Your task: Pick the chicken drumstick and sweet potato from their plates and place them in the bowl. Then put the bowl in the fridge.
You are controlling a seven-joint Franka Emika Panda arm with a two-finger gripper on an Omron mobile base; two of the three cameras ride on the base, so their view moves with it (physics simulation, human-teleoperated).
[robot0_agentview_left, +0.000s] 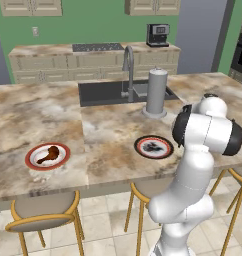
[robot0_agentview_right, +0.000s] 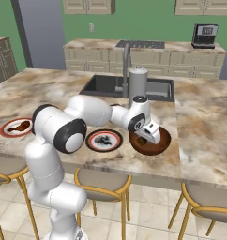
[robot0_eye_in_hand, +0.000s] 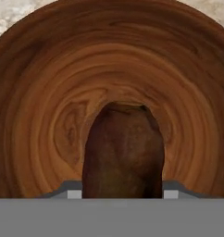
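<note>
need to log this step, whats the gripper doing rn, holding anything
gripper: jaws closed on the sweet potato, held over the inside of the bowl.

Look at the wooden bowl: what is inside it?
Above the bowl, the claw holds the sweet potato over its bare wooden floor. The spot directly beneath the potato is covered.

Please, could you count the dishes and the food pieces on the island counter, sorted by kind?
Plates: 2, a red-rimmed plate and a black-rimmed plate
Bowls: 1, the wooden bowl
Chicken drumsticks: 1, the drumstick on the red-rimmed plate
Sweet potatoes: 1, the sweet potato held over the bowl
Total: 5
</note>
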